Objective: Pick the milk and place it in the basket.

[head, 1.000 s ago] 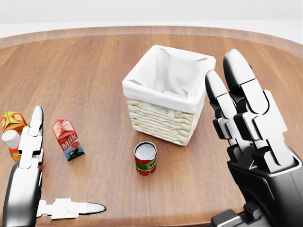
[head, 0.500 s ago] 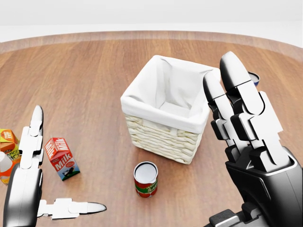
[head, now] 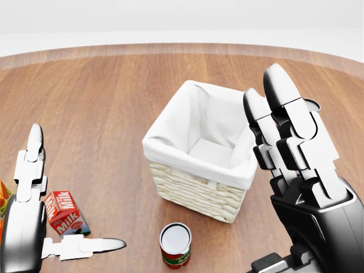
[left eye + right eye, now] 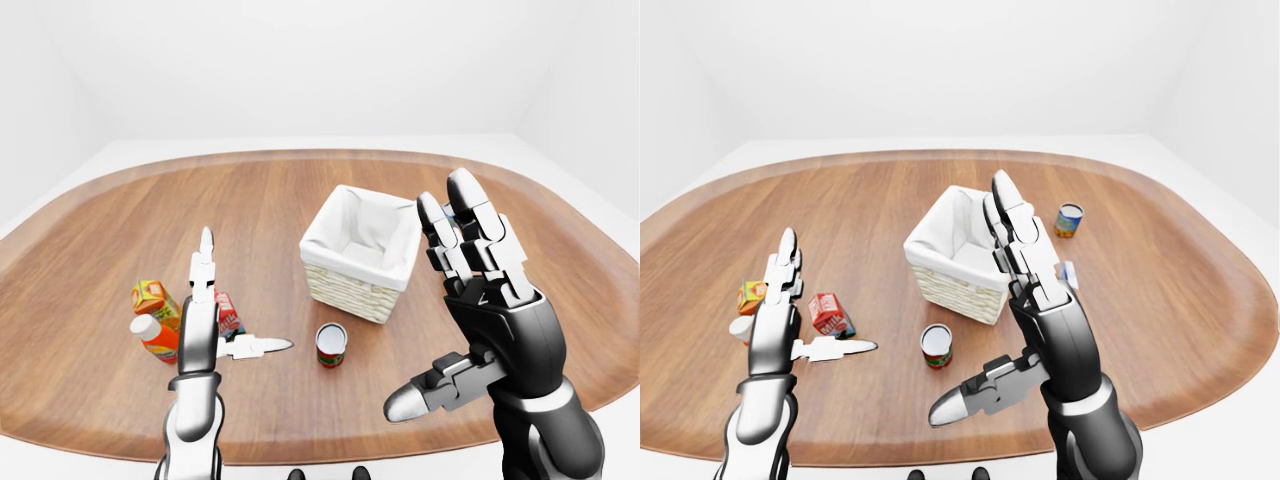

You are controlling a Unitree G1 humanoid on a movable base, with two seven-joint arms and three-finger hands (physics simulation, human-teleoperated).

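The red milk carton (image 3: 63, 213) lies on the wooden table (image 3: 102, 96) at the lower left of the head view. My left hand (image 3: 78, 187) is open, with its straight fingers (image 3: 28, 165) left of the carton and its thumb (image 3: 85, 246) below it, not touching. The wicker basket (image 3: 170, 149) with a white liner stands at the centre, with nothing inside that shows. My right hand (image 4: 428, 300) is raised and open at the right, covering the basket's right corner in the head view.
A red-and-green can (image 3: 175, 244) stands below the basket. An orange juice carton (image 4: 750, 296) and a white-capped bottle (image 4: 740, 328) lie left of the milk. A blue can (image 4: 1069, 219) stands right of the basket, with a small blue-and-white thing (image 4: 1068, 272) near my right hand.
The camera has moved: the whole table slides down in the head view. The milk now sits between my left fingers and thumb. Both hands stay open.
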